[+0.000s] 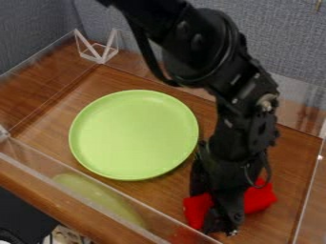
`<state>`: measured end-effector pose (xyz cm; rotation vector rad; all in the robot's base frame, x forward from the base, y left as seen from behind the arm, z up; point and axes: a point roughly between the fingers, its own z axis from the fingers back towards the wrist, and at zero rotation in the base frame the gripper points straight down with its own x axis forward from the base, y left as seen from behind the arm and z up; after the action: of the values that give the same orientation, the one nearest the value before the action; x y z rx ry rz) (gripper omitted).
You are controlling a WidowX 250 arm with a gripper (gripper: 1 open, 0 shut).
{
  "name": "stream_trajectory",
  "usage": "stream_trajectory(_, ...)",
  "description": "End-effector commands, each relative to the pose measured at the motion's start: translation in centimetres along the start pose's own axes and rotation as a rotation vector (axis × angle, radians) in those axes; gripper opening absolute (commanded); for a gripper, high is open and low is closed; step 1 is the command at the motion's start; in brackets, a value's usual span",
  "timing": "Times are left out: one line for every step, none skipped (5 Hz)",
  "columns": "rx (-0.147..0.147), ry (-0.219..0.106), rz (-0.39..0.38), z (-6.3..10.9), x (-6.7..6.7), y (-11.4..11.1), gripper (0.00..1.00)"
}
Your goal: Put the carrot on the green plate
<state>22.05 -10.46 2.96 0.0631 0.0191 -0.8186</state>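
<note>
The carrot (pixel 261 198) is a bright red bar lying on the wooden table at the near right, right of the green plate (pixel 132 133) and apart from it. My gripper (pixel 227 206) comes straight down on the bar's middle, with its dark fingers pressed against both long sides, shut on the carrot. Red ends stick out left and right of the fingers, and the bar's middle is hidden by them. The lime-green plate is large, round and bare, at the table's centre left.
Clear plastic walls (pixel 76 195) ring the wooden table (pixel 51 91). A white wire stand (pixel 97 46) sits at the far left corner. The black arm (pixel 211 57) reaches over the plate's right side.
</note>
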Motion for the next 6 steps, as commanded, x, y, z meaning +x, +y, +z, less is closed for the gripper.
stream_trajectory(0.019,-0.029,-0.005,0.6,0.1,0.2,0.00)
stream_trajectory(0.021,-0.035,-0.007,0.7,-0.3,0.4,0.00)
stream_trajectory(0.021,-0.037,0.009,0.1,-0.7,1.1,0.00)
stream_trajectory(0.049,-0.040,0.156,1.3,-1.4,2.0,0.00)
stream_trajectory(0.079,-0.070,0.125,3.3,-0.8,2.8,0.00)
stream_trajectory(0.090,-0.085,0.086,4.2,0.3,2.8,0.00)
